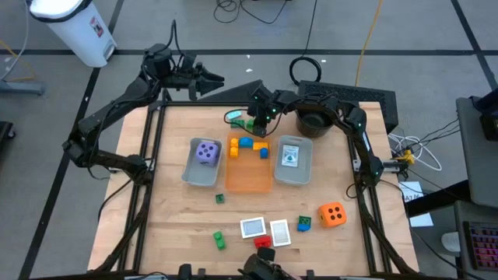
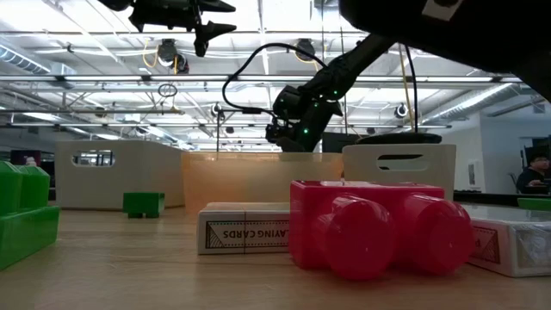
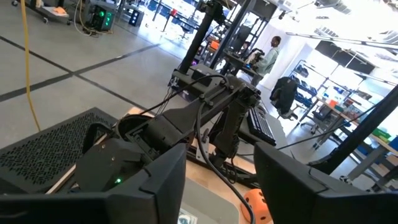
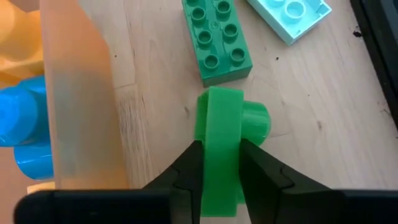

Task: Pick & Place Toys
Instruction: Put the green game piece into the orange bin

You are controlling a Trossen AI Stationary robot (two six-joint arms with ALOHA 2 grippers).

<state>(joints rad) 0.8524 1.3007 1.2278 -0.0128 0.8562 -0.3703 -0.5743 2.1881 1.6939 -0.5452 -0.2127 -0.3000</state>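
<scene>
I have the right gripper [image 4: 219, 163] down at the far edge of the worktop [image 1: 179, 225], just beyond the far end of the orange tray [image 1: 249, 175], and its fingers [image 4: 186, 168] are pinching a small green brick [image 4: 222, 140] from both sides. Just past that brick lies a bigger green brick [image 4: 216, 38], studs up, flat on the wood, and beside it a pale turquoise brick [image 4: 290, 17]. Inside the orange tray I can see blue bricks [image 1: 250, 143] and yellow bricks [image 1: 233, 148] gathered at its far end.

The left gripper [image 1: 214, 80] hangs in the air beyond the far left corner of the worktop, its fingers [image 3: 155, 186] spread with nothing between them.

The purple die [image 1: 207, 152] sits in the grey tray [image 1: 191, 173] left of the orange one; the other grey tray [image 1: 295, 173] on the right holds a whitish card [image 1: 290, 156]. The black bucket [image 1: 314, 123] stands at the far edge, close behind the right arm.

Toward the near edge (my low camera is almost nose to nose with them) are two whitish cards [image 1: 254, 227], a red brick [image 2: 370, 232], and a green brick [image 1: 219, 239]. The orange die [image 1: 333, 215] sits near the right edge with a small green brick [image 1: 304, 223] beside it, and one more small green brick [image 1: 220, 198] rests just near of the left grey tray.
</scene>
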